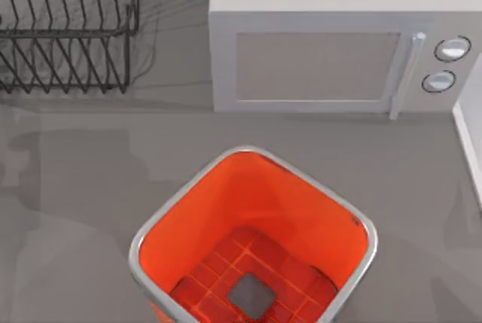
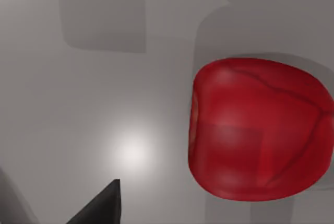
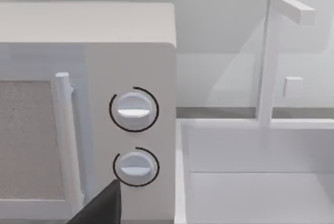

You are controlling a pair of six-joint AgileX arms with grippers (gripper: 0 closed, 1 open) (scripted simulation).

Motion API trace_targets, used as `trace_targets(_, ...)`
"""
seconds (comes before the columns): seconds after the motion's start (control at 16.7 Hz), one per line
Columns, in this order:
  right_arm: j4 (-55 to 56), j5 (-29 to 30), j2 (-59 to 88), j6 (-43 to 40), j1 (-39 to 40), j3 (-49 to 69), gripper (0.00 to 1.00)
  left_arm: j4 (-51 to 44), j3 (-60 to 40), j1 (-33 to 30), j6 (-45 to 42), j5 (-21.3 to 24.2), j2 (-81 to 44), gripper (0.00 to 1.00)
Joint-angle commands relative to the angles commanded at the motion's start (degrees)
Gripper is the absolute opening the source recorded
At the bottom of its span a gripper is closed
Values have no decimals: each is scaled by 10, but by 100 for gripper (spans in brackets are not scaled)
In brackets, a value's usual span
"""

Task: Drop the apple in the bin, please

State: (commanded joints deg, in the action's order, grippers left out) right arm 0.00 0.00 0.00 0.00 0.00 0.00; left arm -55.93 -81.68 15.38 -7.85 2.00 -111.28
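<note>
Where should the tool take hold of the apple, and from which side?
Probably around the apple's widest part, coming straight down from above: it lies on the grey table, smooth and rounded, with open space around it. The left wrist view shows a dark left fingertip beside it.

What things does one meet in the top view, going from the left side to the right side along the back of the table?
Dark wire dish rack → grey box-shaped microwave with its pale vertical door handle → two round silver knobs → white edge of a sink.
</note>
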Motion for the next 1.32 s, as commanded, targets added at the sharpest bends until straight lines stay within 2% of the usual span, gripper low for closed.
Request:
trace_targets(0.3,0,0,0,0,0,0,100,11,8,-2,1,0,-5,100)
trace_targets(0.66,0,0,0,0,0,0,100,126,61,-3,2,0,-61,100)
trace_targets(0.96,0,0,0,0,0,0,100,139,69,-3,2,0,-70,100)
trace_targets(1.32,0,0,0,0,0,0,100,139,69,-3,2,0,-70,55)
